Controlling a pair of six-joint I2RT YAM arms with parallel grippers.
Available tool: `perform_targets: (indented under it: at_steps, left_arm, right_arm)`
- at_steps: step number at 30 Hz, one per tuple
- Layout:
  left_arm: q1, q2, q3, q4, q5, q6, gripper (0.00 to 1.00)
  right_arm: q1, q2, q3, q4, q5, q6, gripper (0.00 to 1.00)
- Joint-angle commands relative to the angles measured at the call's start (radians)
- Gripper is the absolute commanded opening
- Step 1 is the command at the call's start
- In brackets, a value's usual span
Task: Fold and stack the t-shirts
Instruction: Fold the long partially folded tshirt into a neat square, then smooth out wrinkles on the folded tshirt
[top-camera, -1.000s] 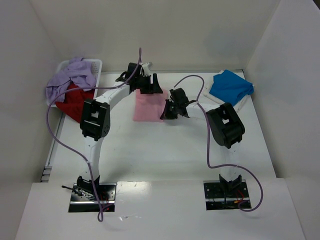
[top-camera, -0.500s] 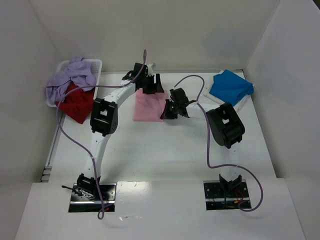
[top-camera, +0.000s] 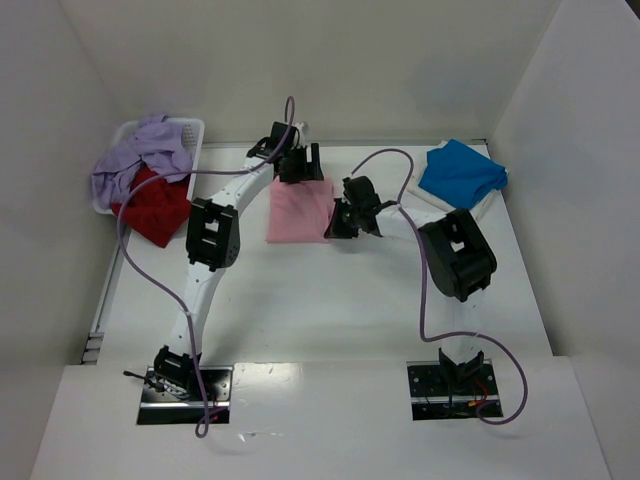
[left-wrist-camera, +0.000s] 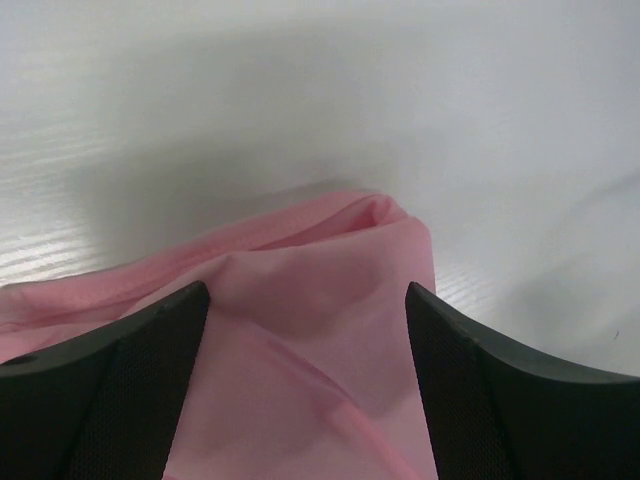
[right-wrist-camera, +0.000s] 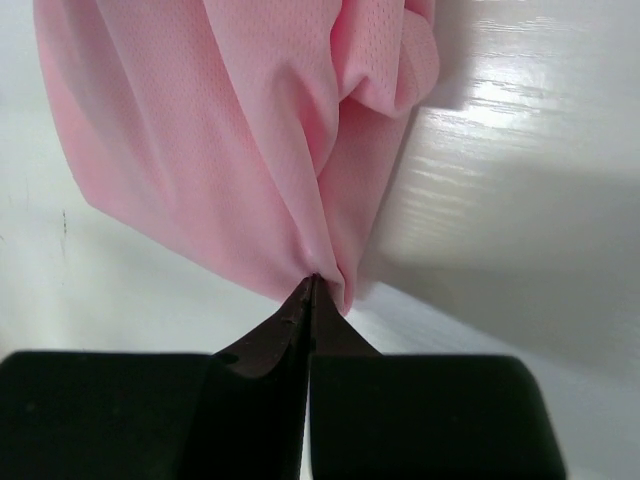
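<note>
Left pincer: spread above the pink t-shirt, mid-frame.
Right pincer: pinching its edge.
Advice: draw the edge across evenly.

Bright, even light from above; soft shadows on the white bench, glare streaks in both wrist views, close fingers blurred

Both arms are meeting at the pink t-shirt, mid-table.
The left gripper is sitting at its far edge and the right gripper is touching its right edge. The blue t-shirt is lying far right, while the red t-shirt and lavender t-shirt are spilling over the basket at far left.
</note>
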Motion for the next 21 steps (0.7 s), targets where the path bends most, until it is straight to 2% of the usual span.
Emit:
perform_targets:
  at_steps: [1, 3, 7, 9, 11, 12, 14, 17, 18, 19, 21]
  left_arm:
    - [-0.005, 0.019, 0.103, -0.026, -0.017, 0.021, 0.87]
    - [-0.005, -0.012, 0.114, -0.036, -0.017, 0.039, 0.89]
    - [-0.005, -0.19, 0.027, -0.017, -0.047, 0.09, 0.92]
    - [0.02, -0.312, -0.11, 0.036, -0.047, 0.09, 0.94]
    - [0.047, -0.395, -0.229, 0.087, -0.047, 0.079, 0.96]
    - [0.058, -0.471, -0.357, 0.139, -0.047, 0.065, 0.96]
    - [0.089, -0.538, -0.487, 0.191, -0.047, 0.044, 0.96]
    - [0.123, -0.609, -0.685, 0.276, 0.004, 0.004, 0.83]
    - [0.132, -0.609, -0.717, 0.296, 0.02, -0.005, 0.77]
    - [0.144, -0.618, -0.742, 0.296, 0.031, -0.015, 0.63]
    - [0.144, -0.618, -0.803, 0.325, 0.055, -0.027, 0.51]
  right_arm:
    - [0.004, -0.105, -0.01, -0.024, 0.055, -0.023, 0.0]
    - [0.004, -0.134, 0.003, -0.041, 0.087, -0.033, 0.05]
    - [-0.025, -0.222, 0.071, -0.067, 0.096, -0.053, 0.16]
    - [-0.049, -0.231, 0.104, -0.067, 0.108, -0.063, 0.21]
    - [-0.058, -0.24, 0.16, -0.067, 0.109, -0.076, 0.21]
    - [-0.073, -0.23, 0.181, -0.067, 0.109, -0.085, 0.21]
    - [-0.089, -0.192, 0.239, -0.067, 0.109, -0.085, 0.15]
    - [-0.099, -0.127, 0.318, -0.067, 0.086, -0.085, 0.01]
    - [-0.099, -0.077, 0.336, -0.067, 0.075, -0.085, 0.0]
    - [-0.099, -0.05, 0.367, -0.067, 0.075, -0.085, 0.0]
    - [-0.099, 0.029, 0.396, -0.067, 0.061, -0.074, 0.0]
